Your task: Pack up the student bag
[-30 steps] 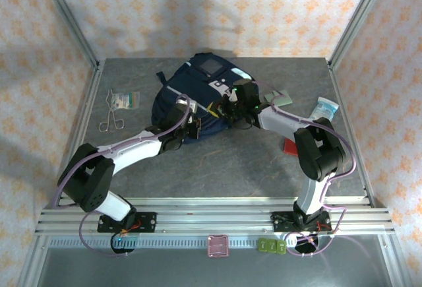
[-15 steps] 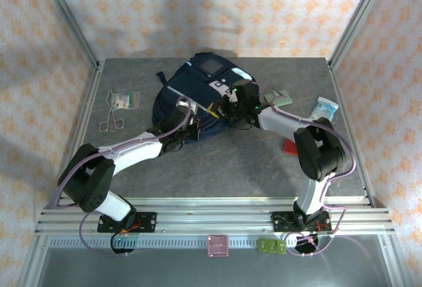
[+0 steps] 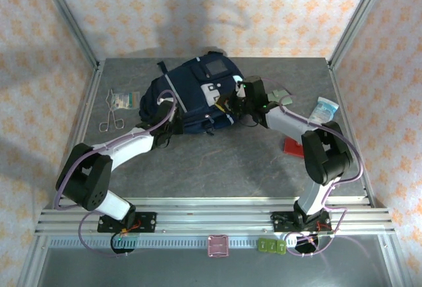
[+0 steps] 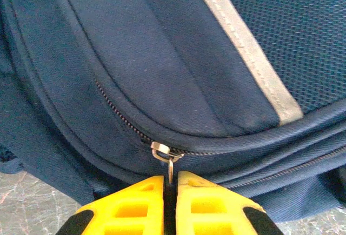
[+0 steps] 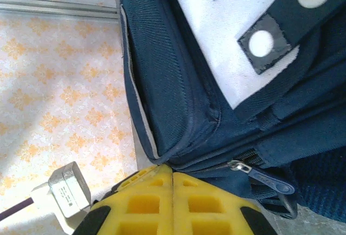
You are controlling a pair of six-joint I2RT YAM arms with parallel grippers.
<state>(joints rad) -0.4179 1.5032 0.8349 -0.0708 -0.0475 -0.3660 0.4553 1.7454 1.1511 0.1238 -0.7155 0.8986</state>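
The student bag [image 3: 194, 92], navy with white patches and pale stripes, lies at the back middle of the table. My left gripper [image 3: 168, 113] is at its near left side. In the left wrist view its yellow fingers [image 4: 135, 205] are shut on the thin metal zipper pull [image 4: 171, 171] hanging from the slider [image 4: 162, 150]. My right gripper [image 3: 232, 102] is at the bag's right side. Its yellow fingers [image 5: 208, 202] are shut, tips against the bag's [image 5: 178, 84] lower seam; no fabric shows between them. A blue-tabbed zipper pull [image 5: 265, 179] lies just right of them.
Metal forceps [image 3: 111, 121] and a small packet [image 3: 125, 99] lie left of the bag. A grey-green item [image 3: 280, 95], a tissue pack [image 3: 325, 108] and a red flat thing [image 3: 293, 147] are on the right. A white plug [image 5: 67, 189] lies near my right fingers.
The bag has shifted left and back and bulged taller. My left gripper moved left along it with the zipper pull. My right gripper moved slightly back.
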